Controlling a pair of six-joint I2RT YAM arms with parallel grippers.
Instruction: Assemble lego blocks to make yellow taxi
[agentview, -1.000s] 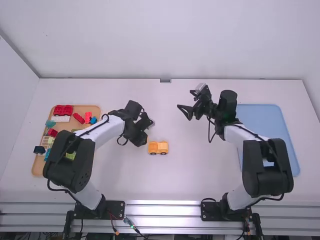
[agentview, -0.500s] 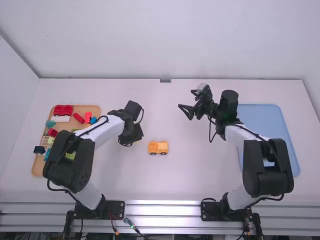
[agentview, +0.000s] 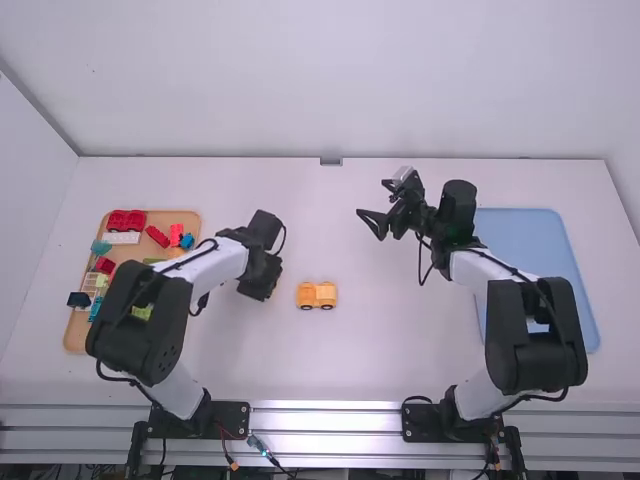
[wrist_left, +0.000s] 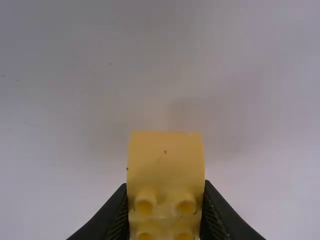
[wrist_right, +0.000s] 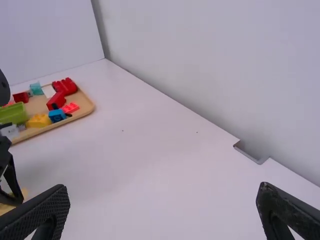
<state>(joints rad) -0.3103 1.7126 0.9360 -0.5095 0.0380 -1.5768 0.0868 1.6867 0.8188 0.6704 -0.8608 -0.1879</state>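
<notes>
Left hand (agentview: 262, 284) pointed down, 2 fingers (wrist_left: 116, 215) clamping yellow block (wrist_left: 166, 167)

No readable text, labels, brands, numbers or signs in high view, left wrist view or right wrist view.
</notes>
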